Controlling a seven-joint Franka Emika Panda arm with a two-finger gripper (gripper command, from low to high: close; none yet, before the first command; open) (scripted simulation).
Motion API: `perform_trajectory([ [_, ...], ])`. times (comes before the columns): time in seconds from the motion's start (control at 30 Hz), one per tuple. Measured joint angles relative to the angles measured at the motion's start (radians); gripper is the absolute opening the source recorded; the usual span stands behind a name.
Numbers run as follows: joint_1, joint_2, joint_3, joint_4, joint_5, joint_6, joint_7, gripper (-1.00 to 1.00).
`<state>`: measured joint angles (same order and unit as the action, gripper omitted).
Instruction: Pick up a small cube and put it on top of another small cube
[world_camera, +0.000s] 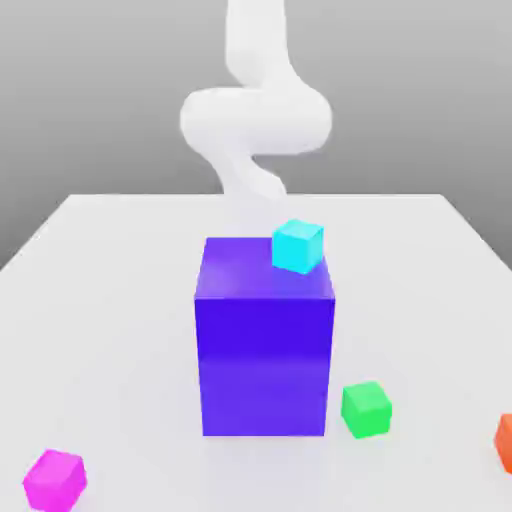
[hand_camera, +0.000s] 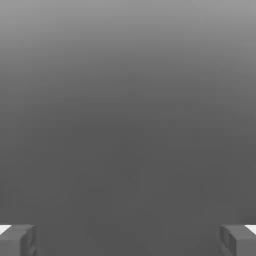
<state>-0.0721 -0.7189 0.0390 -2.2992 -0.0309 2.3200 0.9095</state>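
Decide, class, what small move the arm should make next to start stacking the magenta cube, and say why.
Probably swing the gripper toward the magenta cube and lower it. The fingers stand wide apart with nothing between them, and that cube sits alone on the table, at the exterior view's lower left corner.

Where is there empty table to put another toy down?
Plenty on the exterior view's left, between the pink cube and the big purple block. It's tighter on the right, where the green cube and an orange one sit.

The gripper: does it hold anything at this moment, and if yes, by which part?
Nothing is held. In the hand view the gripper is open, with only grey background between its fingers. The pink cube lies on the table.
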Motion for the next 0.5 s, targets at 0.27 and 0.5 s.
perform_trajectory([
  [0.27,-0.206,0.265,0.103,0.003,-0.118,0.063,0.368,0.0],
  [0.5,-0.334,0.493,0.139,0.006,-0.221,0.116,0.683,0.0],
])
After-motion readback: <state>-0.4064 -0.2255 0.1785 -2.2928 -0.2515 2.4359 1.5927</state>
